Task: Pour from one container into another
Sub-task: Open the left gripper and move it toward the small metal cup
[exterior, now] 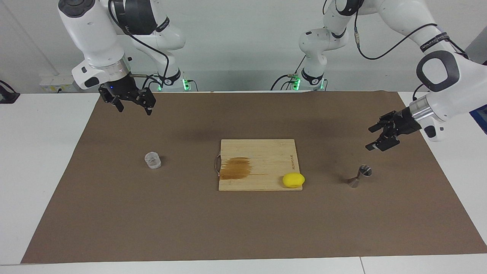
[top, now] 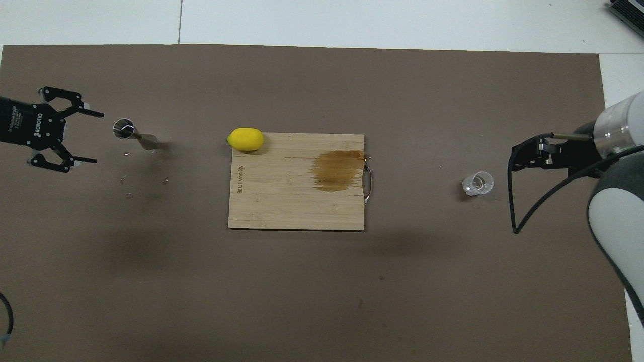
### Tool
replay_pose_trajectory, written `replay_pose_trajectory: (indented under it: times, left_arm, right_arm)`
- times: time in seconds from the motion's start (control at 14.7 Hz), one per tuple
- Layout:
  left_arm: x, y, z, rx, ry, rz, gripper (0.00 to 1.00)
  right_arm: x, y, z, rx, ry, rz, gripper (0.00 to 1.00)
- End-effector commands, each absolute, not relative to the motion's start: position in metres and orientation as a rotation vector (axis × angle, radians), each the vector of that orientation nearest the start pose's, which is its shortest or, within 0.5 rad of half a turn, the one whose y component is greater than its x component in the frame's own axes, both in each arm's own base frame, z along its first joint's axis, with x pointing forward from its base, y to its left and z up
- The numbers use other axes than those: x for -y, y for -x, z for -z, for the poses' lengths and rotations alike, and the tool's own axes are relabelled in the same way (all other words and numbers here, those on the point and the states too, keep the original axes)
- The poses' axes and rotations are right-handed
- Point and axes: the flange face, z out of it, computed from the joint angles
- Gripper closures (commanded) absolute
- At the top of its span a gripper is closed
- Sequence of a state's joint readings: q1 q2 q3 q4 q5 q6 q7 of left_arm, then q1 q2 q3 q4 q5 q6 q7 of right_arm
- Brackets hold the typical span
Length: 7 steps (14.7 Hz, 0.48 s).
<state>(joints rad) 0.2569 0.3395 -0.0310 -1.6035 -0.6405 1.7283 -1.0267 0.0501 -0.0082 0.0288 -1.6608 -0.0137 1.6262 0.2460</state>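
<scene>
The clear squat cup (exterior: 153,160) (top: 478,183) stands on the brown mat toward the right arm's end of the table. The steel hourglass jigger (exterior: 359,177) (top: 133,134) stands on the mat toward the left arm's end. My left gripper (exterior: 371,139) (top: 93,138) hangs open above the mat beside the jigger, fingers pointing toward it, apart from it and holding nothing. My right gripper (exterior: 135,110) (top: 514,158) hangs open and empty over the mat, well above the cup's height and apart from it.
A wooden cutting board (exterior: 266,152) (top: 282,201) with a brown stain lies mid-table between the two containers. A yellow lemon (exterior: 293,180) (top: 245,139) sits on its corner. Small shiny specks (top: 126,178) dot the mat (exterior: 228,228) near the jigger.
</scene>
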Motion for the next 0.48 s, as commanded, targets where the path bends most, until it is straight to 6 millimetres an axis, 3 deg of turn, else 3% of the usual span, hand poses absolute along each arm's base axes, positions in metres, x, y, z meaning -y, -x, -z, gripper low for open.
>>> replay_pose_trajectory:
  times: [0.0, 0.2, 0.41]
  left_arm:
    - [-0.114, -0.627, -0.41, 2.584, 2.521, -0.867, 0.0]
    - [-0.121, -0.63, -0.385, 2.748, 2.419, -0.883, 0.0]
    - [-0.124, -0.631, -0.373, 2.937, 2.248, -0.907, 0.0]
  right_arm:
    - [-0.039, -0.549, -0.594, -0.27, 3.146, -0.03, 0.0]
    - [-0.04, -0.549, -0.594, -0.267, 3.146, -0.03, 0.0]
    - [-0.039, -0.549, -0.594, -0.27, 3.146, -0.03, 0.0]
